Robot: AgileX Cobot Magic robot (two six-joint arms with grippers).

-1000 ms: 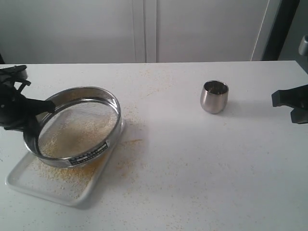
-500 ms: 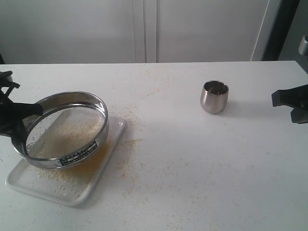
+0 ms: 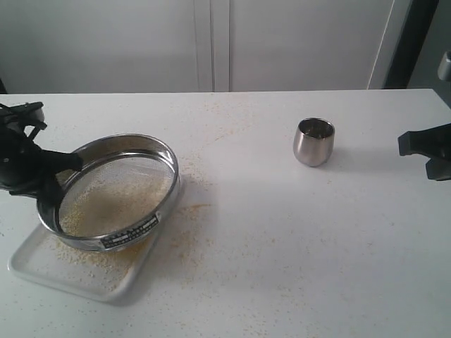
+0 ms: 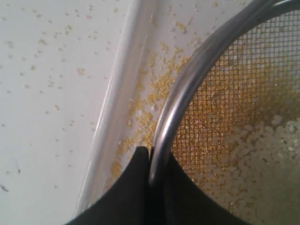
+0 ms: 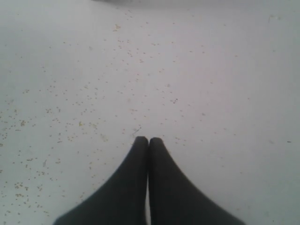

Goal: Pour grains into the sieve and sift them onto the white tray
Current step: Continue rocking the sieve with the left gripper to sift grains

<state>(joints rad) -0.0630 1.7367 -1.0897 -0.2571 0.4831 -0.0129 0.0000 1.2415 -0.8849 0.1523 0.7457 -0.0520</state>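
My left gripper [image 3: 58,176] [image 4: 154,157] is shut on the steel rim of the sieve [image 3: 113,193] [image 4: 197,75] and holds it tilted just above the white tray [image 3: 42,271] [image 4: 119,117]. Whitish and yellow grains [image 3: 113,201] [image 4: 262,140] lie on the mesh. Fine yellow grains [image 3: 84,260] [image 4: 154,93] are scattered on the tray under it. At the right edge of the table my right gripper [image 3: 405,144] [image 5: 149,140] hangs shut and empty over bare tabletop.
A small steel cup [image 3: 313,141] stands upright on the table right of centre. Loose grains [image 3: 190,232] are strewn on the white table around the tray and toward the back. A white wall panel runs behind the table.
The sieve swung left and then back right over the tray, held by my left gripper. The right arm and the cup stayed still.
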